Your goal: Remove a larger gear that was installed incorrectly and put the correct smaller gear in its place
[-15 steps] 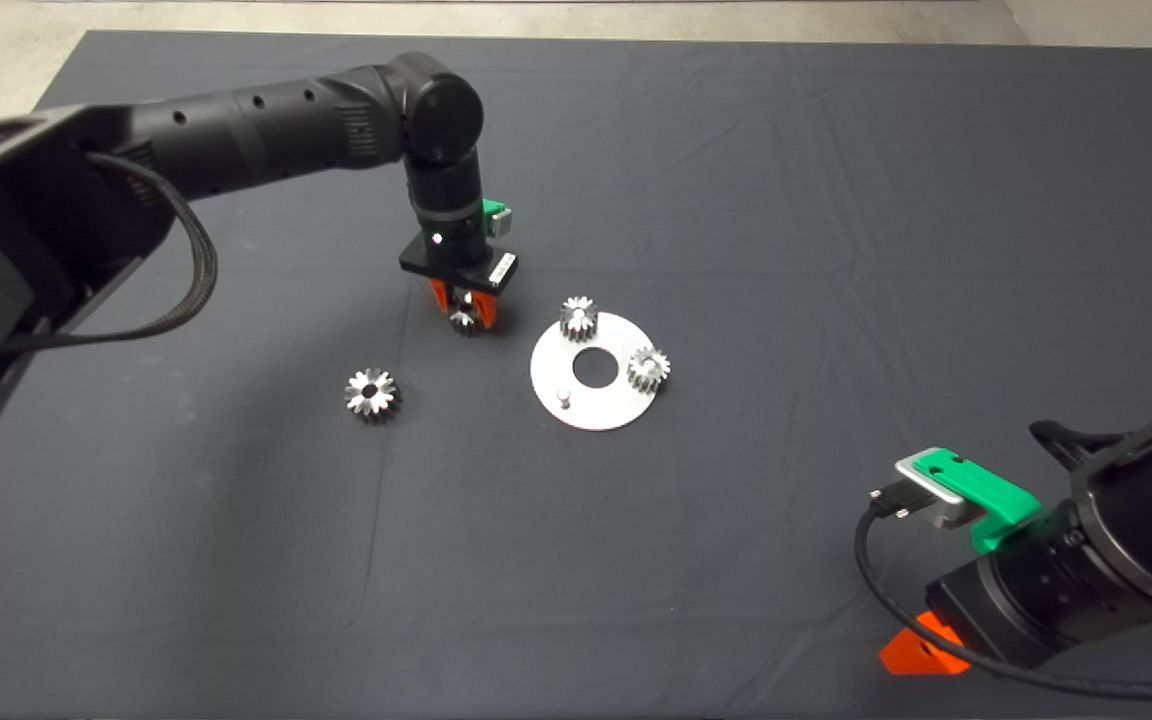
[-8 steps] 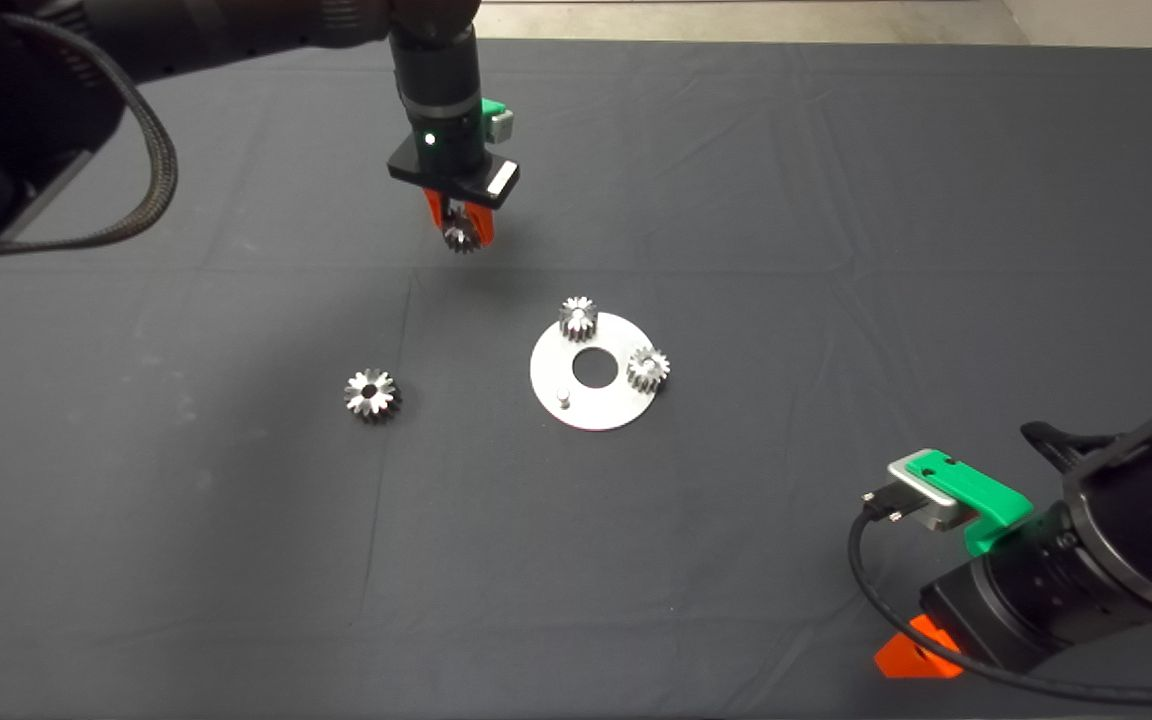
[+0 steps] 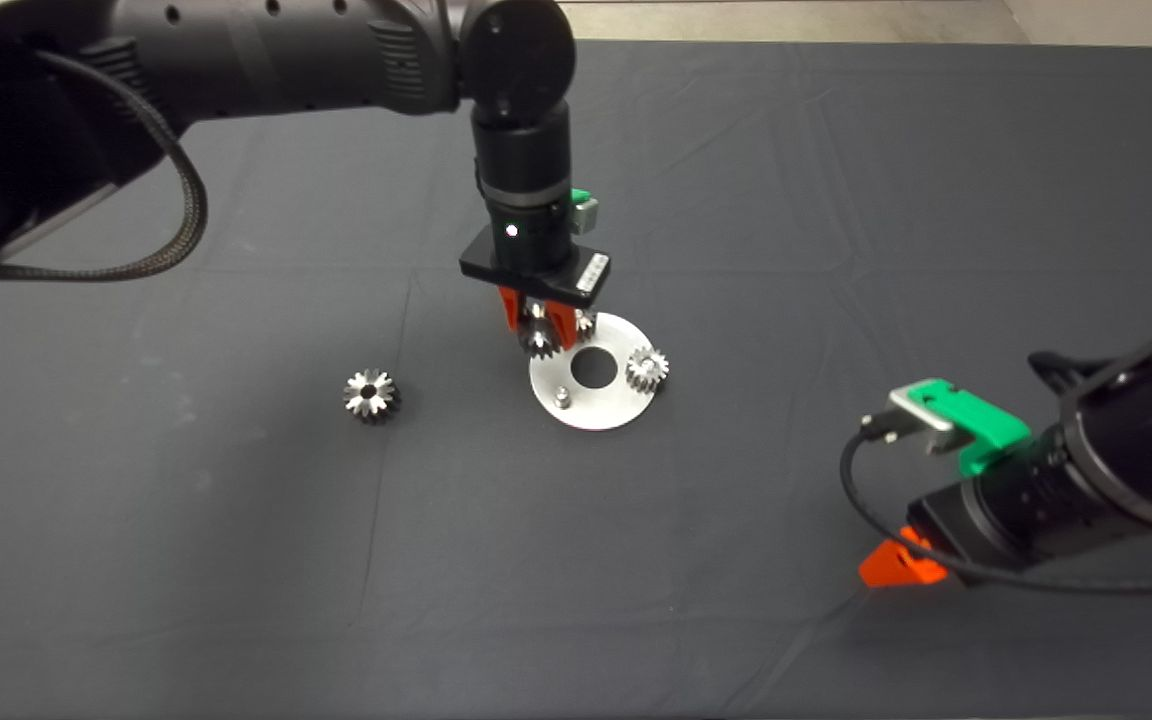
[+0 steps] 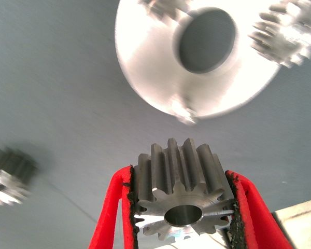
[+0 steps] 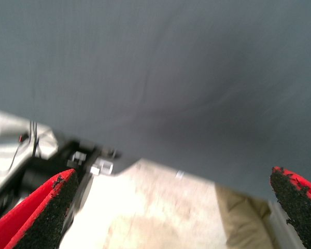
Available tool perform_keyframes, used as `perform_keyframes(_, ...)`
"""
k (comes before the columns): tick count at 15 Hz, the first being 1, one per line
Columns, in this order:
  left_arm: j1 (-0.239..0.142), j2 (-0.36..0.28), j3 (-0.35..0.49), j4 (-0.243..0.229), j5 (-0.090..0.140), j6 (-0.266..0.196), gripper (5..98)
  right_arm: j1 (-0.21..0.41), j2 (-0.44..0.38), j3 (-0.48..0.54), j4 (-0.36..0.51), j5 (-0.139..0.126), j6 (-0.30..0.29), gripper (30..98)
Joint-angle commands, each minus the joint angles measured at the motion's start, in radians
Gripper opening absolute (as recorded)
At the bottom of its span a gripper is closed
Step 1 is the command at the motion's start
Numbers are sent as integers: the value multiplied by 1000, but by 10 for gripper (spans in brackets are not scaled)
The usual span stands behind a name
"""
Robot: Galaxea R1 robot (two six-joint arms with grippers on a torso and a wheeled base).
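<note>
Smaller gear between left claw pads.

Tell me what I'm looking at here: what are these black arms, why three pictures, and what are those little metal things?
It is a two-armed robot at a table with a dark mat. One camera looks down from above; the other two sit on the wrists. The left gripper grips the smaller gear between its red fingers, above a round silver plate. That plate has one bare pin and a small gear at its edge; a second small gear is half hidden behind the fingers. The larger gear lies apart on the mat. The right gripper is moving, open, at the lower right.
</note>
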Motion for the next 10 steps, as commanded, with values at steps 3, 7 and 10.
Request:
perform_keyframes(3,-32,15,212,169,33,-199,277,77,38,-243,33,-81,-176,977)
perform_keyframes(7,-31,12,260,227,33,-245,276,79,77,-253,34,-82,-176,977)
perform_keyframes(10,-24,30,237,238,29,-228,276,79,79,-255,34,-80,-176,977)
